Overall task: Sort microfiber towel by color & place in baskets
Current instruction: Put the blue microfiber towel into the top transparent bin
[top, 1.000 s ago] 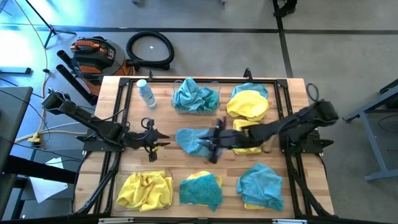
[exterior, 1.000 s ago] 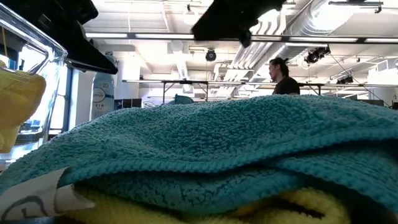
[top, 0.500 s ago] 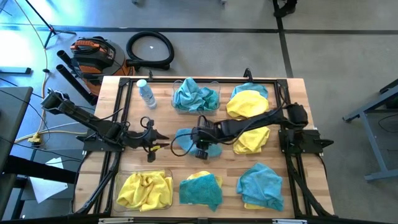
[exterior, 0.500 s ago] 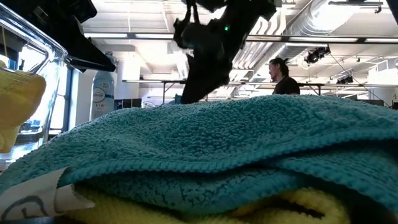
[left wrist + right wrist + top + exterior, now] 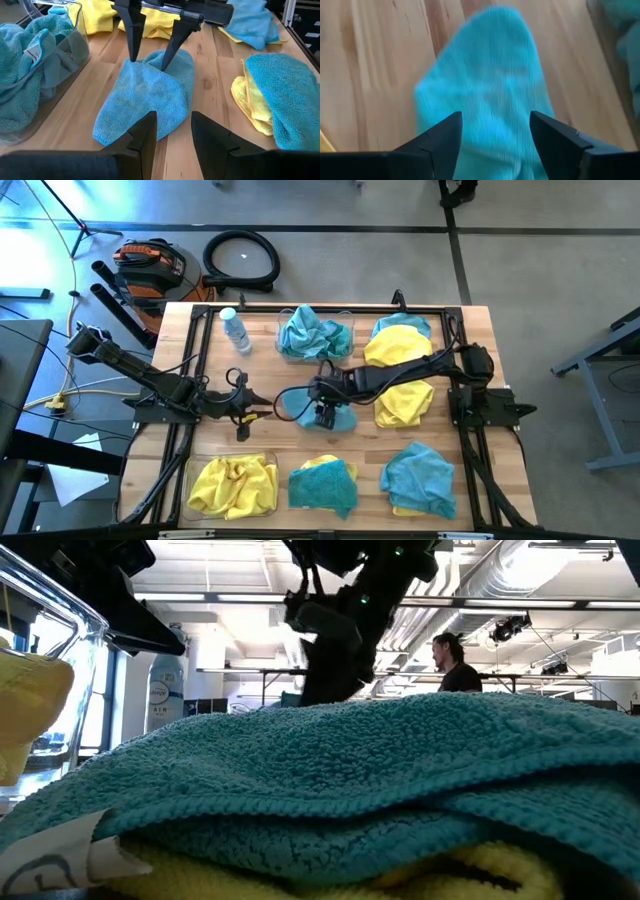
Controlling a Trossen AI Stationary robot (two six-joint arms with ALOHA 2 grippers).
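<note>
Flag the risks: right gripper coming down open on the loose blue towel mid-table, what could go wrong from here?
1. The right gripper stands open with its tips near one end of the flat teal towel; it may pinch only a thin fold, and the cloth could slip out.
2. The left gripper waits close beside that towel, so a lift may brush it.
3. The teal basket looks heaped, so an added towel may spill over.

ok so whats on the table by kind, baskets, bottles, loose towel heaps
clear baskets: 2
water bottle: 1
loose towel heaps: 5 (1 teal, 1 yellow, 3 mixed)
total: 8
</note>
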